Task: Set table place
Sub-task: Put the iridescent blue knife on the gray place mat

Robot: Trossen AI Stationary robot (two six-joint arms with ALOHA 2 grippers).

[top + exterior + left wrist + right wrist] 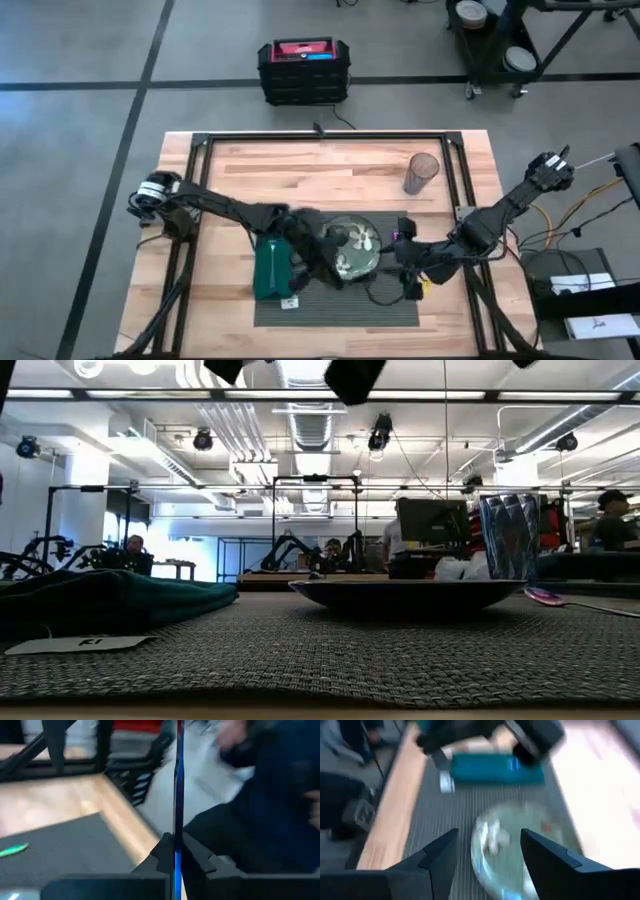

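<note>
The dark grey ribbed placemat (335,300) lies at the table's (330,160) near edge. On it a patterned glass plate (358,248) rests on its base, with a folded green napkin (270,268) to its left. My left gripper (318,262) hovers between napkin and plate, shut on a thin blue-edged strip (178,780) seen edge-on; what it is I cannot tell. My right gripper (489,840) stands open and empty just right of the plate (512,855). A purple spoon (545,597) lies on the mat, right of the plate. My left gripper pinches the thin blue-edged strip (177,851) between its two fingers. The strip runs on straight past the fingertips and shows only its narrow edge. In the high view the gripper itself covers the place of contact.
A ribbed drinking glass (421,172) stands on the bare wood at the far right. A white tag (290,302) lies on the mat by the napkin's near end. The black frame rail (320,138) runs round the table, and a red-topped black crate (303,68) sits on the floor beyond.
</note>
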